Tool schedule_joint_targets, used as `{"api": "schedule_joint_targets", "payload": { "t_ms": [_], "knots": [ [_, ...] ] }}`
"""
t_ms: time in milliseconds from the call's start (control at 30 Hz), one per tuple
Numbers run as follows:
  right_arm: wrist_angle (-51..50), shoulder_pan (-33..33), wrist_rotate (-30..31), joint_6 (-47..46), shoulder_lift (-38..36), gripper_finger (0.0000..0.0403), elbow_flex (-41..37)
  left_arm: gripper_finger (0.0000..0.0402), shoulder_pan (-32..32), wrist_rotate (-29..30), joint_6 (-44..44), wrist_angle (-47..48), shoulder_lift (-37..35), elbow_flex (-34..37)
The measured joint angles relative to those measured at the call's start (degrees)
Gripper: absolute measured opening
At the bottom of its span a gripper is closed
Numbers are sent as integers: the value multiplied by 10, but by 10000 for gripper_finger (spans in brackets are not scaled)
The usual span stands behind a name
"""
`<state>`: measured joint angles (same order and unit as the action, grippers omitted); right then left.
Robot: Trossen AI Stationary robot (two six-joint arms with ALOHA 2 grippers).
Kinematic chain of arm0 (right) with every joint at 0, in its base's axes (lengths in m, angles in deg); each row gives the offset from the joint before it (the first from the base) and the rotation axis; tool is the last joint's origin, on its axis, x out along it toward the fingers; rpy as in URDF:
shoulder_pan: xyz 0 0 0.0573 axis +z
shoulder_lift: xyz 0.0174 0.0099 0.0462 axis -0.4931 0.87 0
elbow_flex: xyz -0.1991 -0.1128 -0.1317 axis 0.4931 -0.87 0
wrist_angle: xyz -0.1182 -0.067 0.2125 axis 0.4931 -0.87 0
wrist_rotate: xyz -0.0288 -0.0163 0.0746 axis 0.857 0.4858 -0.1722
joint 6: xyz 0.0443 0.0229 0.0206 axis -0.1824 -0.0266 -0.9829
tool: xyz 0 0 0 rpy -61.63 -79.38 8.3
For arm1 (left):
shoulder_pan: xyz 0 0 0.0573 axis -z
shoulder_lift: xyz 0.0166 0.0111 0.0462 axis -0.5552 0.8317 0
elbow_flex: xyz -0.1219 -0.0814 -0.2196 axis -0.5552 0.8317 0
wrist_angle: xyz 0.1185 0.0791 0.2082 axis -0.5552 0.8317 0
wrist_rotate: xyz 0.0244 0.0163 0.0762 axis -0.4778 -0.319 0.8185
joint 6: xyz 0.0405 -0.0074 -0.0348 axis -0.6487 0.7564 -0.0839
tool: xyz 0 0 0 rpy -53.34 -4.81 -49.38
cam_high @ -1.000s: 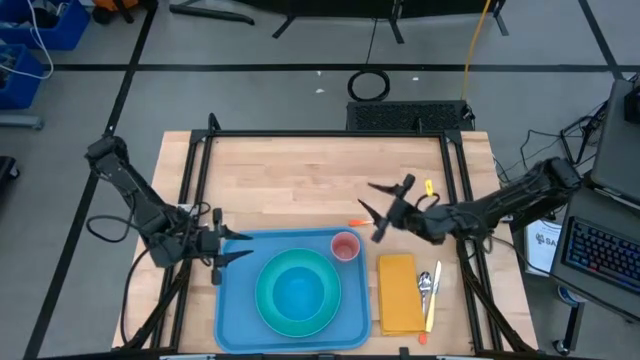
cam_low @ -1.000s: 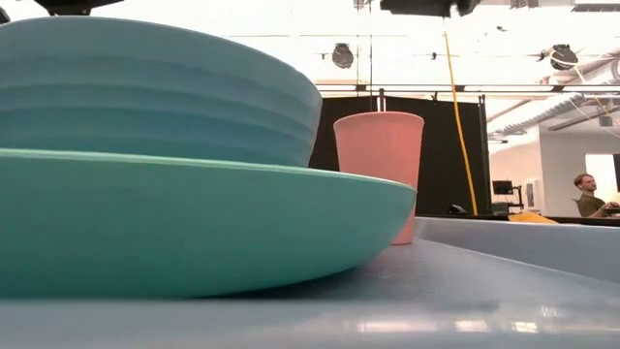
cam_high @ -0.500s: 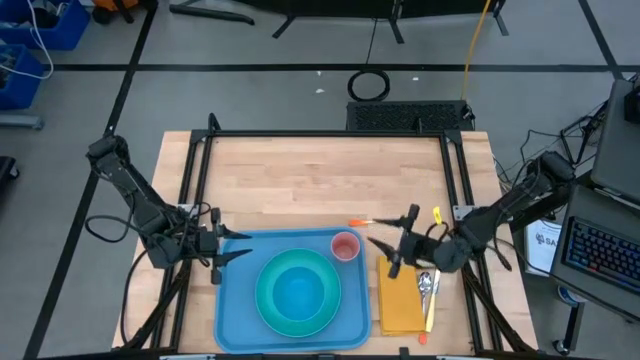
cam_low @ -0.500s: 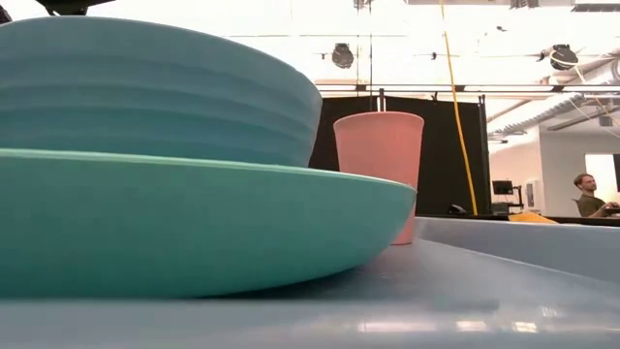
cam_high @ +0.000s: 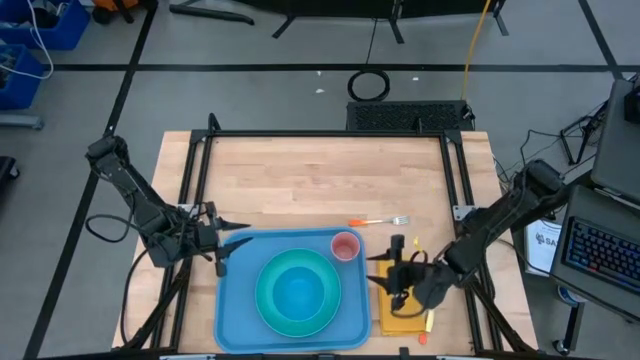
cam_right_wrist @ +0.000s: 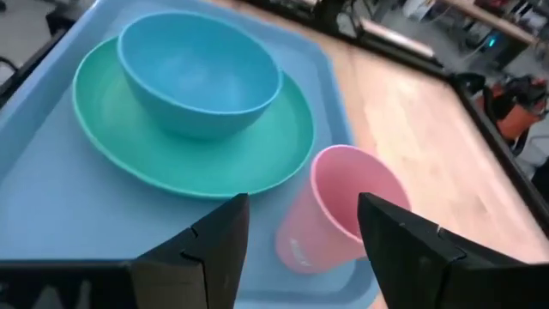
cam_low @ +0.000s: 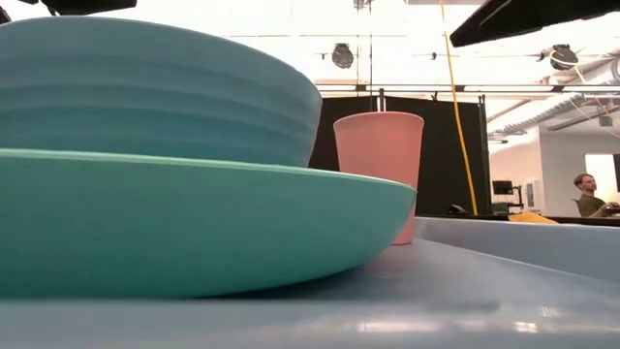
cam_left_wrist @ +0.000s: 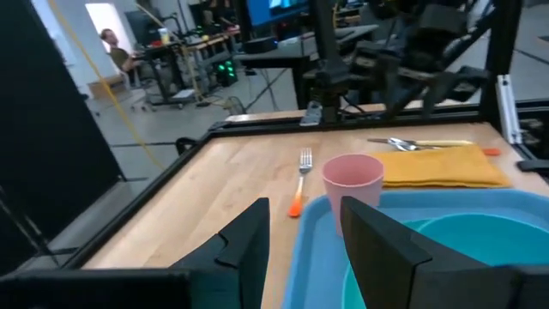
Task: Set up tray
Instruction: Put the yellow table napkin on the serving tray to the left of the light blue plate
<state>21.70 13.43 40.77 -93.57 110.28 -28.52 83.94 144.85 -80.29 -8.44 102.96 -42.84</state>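
The right gripper (cam_high: pixel 392 271) hovers wide and empty over the napkin (cam_high: pixel 398 312), just beside the tray (cam_high: pixel 233 307) (long axis across the table); the left gripper (cam_high: pixel 226 243), also parted, waits at its far corner.

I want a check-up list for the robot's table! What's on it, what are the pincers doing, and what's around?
Surface: wooden table, bare at the far half.
Job's things: blue tray at the near edge, holding a teal plate with a blue bowl on it and a pink cup upright in the tray's far right corner.
Clutter: yellow napkin right of the tray with cutlery beside it; fork with an orange handle on bare wood.
Grippers: left pincer open at the tray's far left corner; right pincer open over the napkin, empty.
Cables: yellow cable on the floor.
Surroundings: a person at a desk far back.
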Motion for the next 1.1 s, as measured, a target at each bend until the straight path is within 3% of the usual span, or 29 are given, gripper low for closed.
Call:
{"api": "schedule_joint_targets", "payload": {
  "t_ms": [200,333,833,1100],
  "knots": [
    [-202,6,-41,-112,55,210,127,150,0,26,-15,0,0,0],
    [-275,6,-99,-185,87,210,186,150,0,30,-25,0,0,0],
    [-289,6,-351,-401,166,210,221,150,0,32,-113,-76,0,0],
    [-238,28,-397,-477,203,210,221,150,0,28,-112,-72,0,0]
  ]
}}
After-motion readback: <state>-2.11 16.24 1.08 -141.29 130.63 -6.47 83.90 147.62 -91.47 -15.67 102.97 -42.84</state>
